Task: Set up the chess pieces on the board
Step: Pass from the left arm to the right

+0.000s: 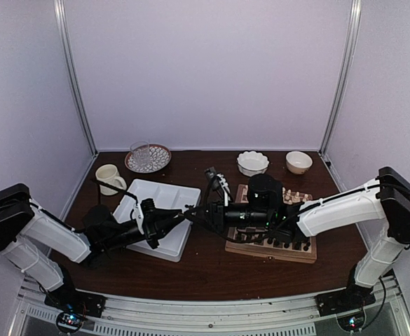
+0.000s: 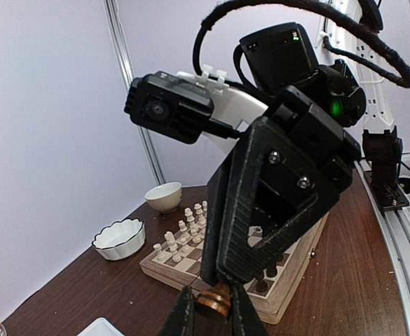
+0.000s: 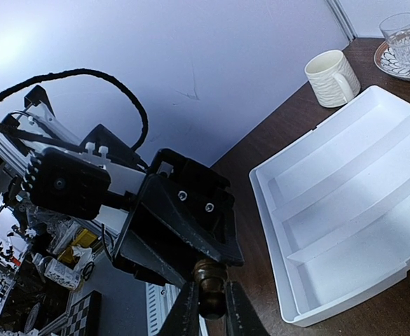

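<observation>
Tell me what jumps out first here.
Mid-table, between the white divided tray and the chessboard, the left claw and right claw both pinch one dark brown chess piece. Cream chessmen line the board's far edge, dark chessmen its near edge.

Top view: board [image 1: 273, 255] largely covered by right arm [image 1: 338, 206]; dark chessmen [image 1: 292, 244] along near edge too small to tell kinds | Left wrist view: base of chess piece [image 2: 214, 301] in view above lower edge; white tray [image 2: 104, 327] reduced to one corner | Right wrist view: tray and plate [image 3: 394, 66] clipped at right edge
</observation>
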You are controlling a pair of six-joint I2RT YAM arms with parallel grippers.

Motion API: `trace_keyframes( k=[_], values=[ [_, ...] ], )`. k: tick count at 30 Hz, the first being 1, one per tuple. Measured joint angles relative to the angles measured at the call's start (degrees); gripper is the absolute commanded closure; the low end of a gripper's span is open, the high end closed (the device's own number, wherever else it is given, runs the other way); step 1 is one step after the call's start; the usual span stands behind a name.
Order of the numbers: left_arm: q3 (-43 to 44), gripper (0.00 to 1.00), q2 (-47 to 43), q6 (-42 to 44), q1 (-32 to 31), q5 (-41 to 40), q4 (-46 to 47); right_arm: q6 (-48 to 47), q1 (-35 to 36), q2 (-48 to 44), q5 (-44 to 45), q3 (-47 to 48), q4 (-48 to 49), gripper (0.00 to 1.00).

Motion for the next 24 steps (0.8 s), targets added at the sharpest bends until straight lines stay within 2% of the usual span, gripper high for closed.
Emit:
trace_keyframes(
  k=[2, 3, 9, 11, 14, 18, 24],
  values=[
    [0.0, 1.0, 0.0, 0.0, 0.0, 0.0, 0.0, 0.1, 0.0, 0.0, 0.0, 0.0, 0.0, 0.91],
    [0.0, 0.96, 0.0, 0.1, 0.0, 0.0, 0.0, 0.0, 0.0, 0.0, 0.0, 0.0, 0.0, 0.92],
    [-0.2, 0.55, 0.0, 0.5, 0.0, -0.7, 0.0, -0.9, -0.4, -0.1, -0.2, 1.0, -2.8, 0.94],
    [-0.3, 0.45, 0.0, 0.7, 0.0, -1.1, 0.0, -1.9, -0.7, -0.7, -0.2, 1.7, -5.7, 0.94],
    [-0.7, 0.39, 0.0, 0.9, 0.0, -1.4, 0.1, -5.6, -2.0, -3.1, -0.2, 3.7, -14.1, 0.95],
    [-1.1, 0.38, -0.4, 1.2, 0.0, -2.0, -0.8, -11.9, -4.0, -6.5, 1.0, 8.9, -27.8, 0.95],
    [0.6, 0.33, -3.1, 0.0, 0.0, -4.8, -7.7, -22.0, -5.9, -9.2, 8.2, 19.5, -50.0, 0.95]
  ],
)
